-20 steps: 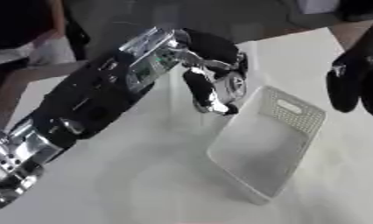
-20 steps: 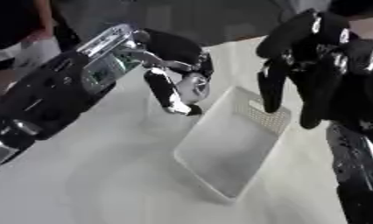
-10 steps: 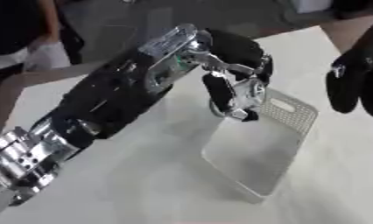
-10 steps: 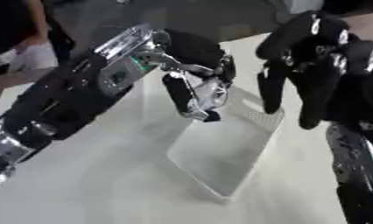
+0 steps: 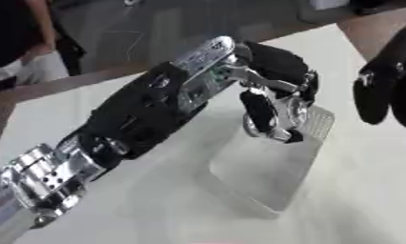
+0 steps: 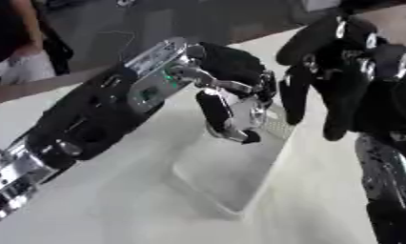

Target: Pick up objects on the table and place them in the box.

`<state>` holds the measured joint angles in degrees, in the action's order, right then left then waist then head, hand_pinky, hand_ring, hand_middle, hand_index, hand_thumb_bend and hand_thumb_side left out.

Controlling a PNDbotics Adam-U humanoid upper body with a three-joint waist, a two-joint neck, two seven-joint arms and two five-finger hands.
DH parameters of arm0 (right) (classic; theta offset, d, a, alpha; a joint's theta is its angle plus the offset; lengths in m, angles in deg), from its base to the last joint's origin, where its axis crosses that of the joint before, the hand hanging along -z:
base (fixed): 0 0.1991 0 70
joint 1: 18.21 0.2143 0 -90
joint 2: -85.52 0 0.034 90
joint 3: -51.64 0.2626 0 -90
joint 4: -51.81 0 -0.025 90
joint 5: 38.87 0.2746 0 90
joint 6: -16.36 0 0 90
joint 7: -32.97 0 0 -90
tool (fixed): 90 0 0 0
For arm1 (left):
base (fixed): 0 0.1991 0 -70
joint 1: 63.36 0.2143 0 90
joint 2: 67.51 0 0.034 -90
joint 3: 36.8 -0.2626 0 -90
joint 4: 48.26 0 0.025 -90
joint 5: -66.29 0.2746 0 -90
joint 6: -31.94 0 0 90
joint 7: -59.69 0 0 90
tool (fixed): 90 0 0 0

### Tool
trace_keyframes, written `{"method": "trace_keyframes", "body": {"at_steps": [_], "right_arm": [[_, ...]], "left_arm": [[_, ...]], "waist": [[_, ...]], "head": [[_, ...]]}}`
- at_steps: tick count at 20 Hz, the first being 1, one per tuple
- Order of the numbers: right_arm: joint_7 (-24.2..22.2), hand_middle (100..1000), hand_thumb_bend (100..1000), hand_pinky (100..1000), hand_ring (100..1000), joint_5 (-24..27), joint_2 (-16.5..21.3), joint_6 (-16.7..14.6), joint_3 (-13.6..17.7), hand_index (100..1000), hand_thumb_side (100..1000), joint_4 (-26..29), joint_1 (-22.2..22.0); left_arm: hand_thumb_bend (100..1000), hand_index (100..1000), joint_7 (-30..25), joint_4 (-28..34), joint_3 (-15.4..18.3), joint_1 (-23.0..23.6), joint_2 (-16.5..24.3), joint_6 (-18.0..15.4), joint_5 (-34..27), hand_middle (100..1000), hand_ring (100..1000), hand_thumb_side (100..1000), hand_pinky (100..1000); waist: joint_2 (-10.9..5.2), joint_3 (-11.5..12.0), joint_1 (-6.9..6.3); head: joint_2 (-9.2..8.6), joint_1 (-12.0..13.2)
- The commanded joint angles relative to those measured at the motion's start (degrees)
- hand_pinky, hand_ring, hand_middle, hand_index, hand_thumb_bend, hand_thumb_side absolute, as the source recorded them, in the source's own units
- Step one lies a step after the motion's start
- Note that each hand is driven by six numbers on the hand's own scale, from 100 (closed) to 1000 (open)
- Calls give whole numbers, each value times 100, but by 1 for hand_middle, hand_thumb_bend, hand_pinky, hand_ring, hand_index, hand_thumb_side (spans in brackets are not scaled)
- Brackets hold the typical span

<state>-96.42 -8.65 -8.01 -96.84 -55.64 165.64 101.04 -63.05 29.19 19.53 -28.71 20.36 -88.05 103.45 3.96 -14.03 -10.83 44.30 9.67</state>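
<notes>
White table (image 5: 156, 209), box (image 5: 269, 176) under left hand (image 5: 273, 112)

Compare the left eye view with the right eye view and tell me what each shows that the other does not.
Only the left eye view shows more of the white table to the right of the box; of the right hand it shows only a dark part at the right edge.

Only the right eye view shows the right hand nearly whole, raised beside the box with its fingers hanging down and holding nothing, plus the arm below it.

Both show the left hand with curled fingers over the far end of the white box, and a person standing at the far left.
</notes>
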Motion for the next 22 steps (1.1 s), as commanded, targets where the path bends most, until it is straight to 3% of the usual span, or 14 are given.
{"method": "trace_keyframes", "body": {"at_steps": [1,2,6,11,13,15,16,17,18,22], "right_arm": [[-24,732,100,242,390,-16,30,-15,17,434,895,77,86],[-20,732,100,241,390,-21,36,-15,23,434,898,77,84],[-3,730,100,241,390,-33,44,-13,37,436,895,77,79],[4,729,100,241,388,-41,55,-29,46,428,896,77,89],[3,727,100,241,388,-42,54,-41,44,424,897,77,103],[2,726,100,241,388,-39,54,-55,43,420,897,77,117],[2,725,100,241,388,-37,57,-63,44,418,898,77,121],[3,725,100,241,388,-37,59,-70,46,417,898,77,124],[5,725,100,241,388,-37,61,-77,50,416,898,77,125],[12,725,100,241,387,-48,76,-105,67,412,898,77,124]], "left_arm": [[177,531,-668,60,67,-18,3,-627,-46,456,413,747,282],[205,555,-660,80,76,5,3,-625,-31,480,458,761,324],[408,796,-945,81,9,91,70,-722,173,719,672,894,531],[697,930,-1789,-53,-31,157,108,-1053,476,841,797,878,663],[698,935,-1891,-98,-35,151,125,-1186,557,844,795,885,664],[644,921,-1915,-112,3,138,167,-1264,589,828,774,883,642],[509,877,-1860,-65,84,137,215,-1250,532,784,728,853,589],[492,870,-1752,17,154,144,280,-1202,452,778,720,846,581],[390,828,-1562,142,248,170,377,-1119,352,737,674,796,532],[351,798,-629,965,568,514,985,-730,-13,702,640,732,491]], "waist": [[-58,-19,39],[-55,-26,34],[-51,-35,18],[-30,-16,26],[-19,-8,37],[-10,8,52],[-5,30,64],[-1,44,70],[6,70,80],[44,186,105]], "head": [[-18,58],[-18,59],[-18,65],[-18,84],[-18,93],[-18,94],[-18,92],[-18,90],[-18,76],[-18,4]]}}
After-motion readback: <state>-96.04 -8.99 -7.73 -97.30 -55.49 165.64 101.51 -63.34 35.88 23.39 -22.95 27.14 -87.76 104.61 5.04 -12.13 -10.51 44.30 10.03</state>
